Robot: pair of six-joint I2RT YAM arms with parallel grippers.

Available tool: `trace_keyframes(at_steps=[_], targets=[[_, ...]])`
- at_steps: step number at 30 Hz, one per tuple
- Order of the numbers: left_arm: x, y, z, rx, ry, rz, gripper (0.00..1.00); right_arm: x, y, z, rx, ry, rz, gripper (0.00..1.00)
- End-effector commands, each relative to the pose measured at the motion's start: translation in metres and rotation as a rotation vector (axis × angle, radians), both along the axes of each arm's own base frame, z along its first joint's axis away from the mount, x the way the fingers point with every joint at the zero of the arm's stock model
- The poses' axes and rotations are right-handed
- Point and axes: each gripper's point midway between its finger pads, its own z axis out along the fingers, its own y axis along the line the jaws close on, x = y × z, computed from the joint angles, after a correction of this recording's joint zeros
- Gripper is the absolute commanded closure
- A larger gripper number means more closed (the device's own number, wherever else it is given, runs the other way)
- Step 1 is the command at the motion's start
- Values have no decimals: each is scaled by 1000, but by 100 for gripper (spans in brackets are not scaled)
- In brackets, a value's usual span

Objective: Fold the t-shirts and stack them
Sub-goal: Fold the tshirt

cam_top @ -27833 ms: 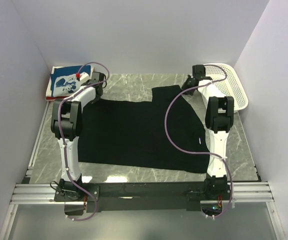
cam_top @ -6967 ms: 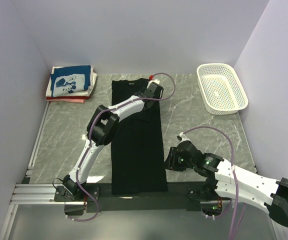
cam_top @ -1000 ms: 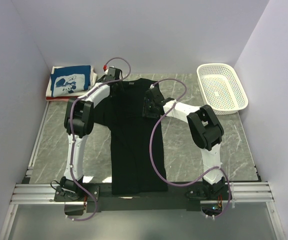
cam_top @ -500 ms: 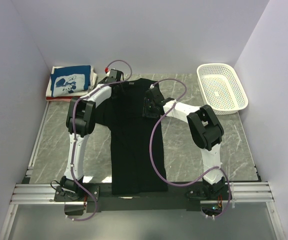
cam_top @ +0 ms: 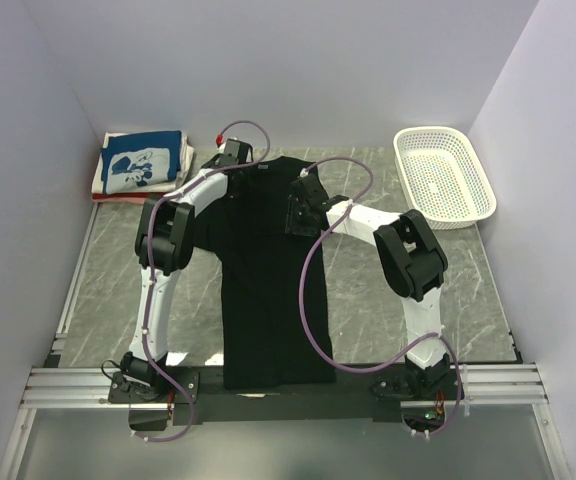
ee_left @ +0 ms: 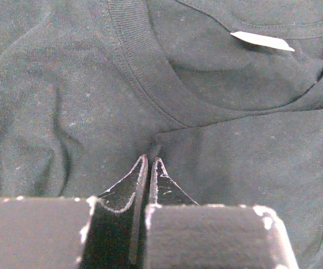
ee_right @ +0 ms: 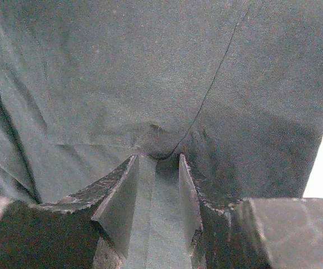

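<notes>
The black t-shirt (cam_top: 268, 300) lies on the table as a long narrow strip, collar at the far end. My left gripper (cam_top: 236, 168) is at its far left corner. In the left wrist view that gripper (ee_left: 150, 160) is shut, pinching a small tuck of black cloth (ee_left: 66, 84) just below the collar band, with the white neck label (ee_left: 262, 40) to the upper right. My right gripper (cam_top: 296, 215) rests on the shirt's far right side. In the right wrist view that gripper (ee_right: 157, 159) is open, fingers pressed onto the cloth (ee_right: 122, 67), a wrinkle at the tips.
Folded shirts (cam_top: 140, 165), a blue one with white print on top, are stacked at the far left corner. A white perforated basket (cam_top: 445, 188) stands at the far right. Bare marble table (cam_top: 398, 290) shows on both sides of the black strip.
My left gripper has closed on the cloth by the collar and edged slightly right. The right arm and the shirt have stayed put.
</notes>
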Motion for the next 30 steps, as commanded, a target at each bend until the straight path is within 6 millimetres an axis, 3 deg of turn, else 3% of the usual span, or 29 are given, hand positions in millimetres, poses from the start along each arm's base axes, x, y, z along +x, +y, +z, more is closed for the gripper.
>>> trace_keyframes(at_steps=[1, 11, 19, 30], targets=[[12, -10, 53, -36, -109, -18, 99, 9, 8, 11, 26, -42, 8, 58], [14, -8, 84, -41, -167, -20, 100, 17, 11, 8, 14, -43, -3, 61], [13, -11, 93, -51, -183, -35, 100, 14, 11, 6, 5, -35, -11, 83], [12, -10, 126, -63, -245, -41, 100, 13, 3, 41, -2, -101, -29, 99]])
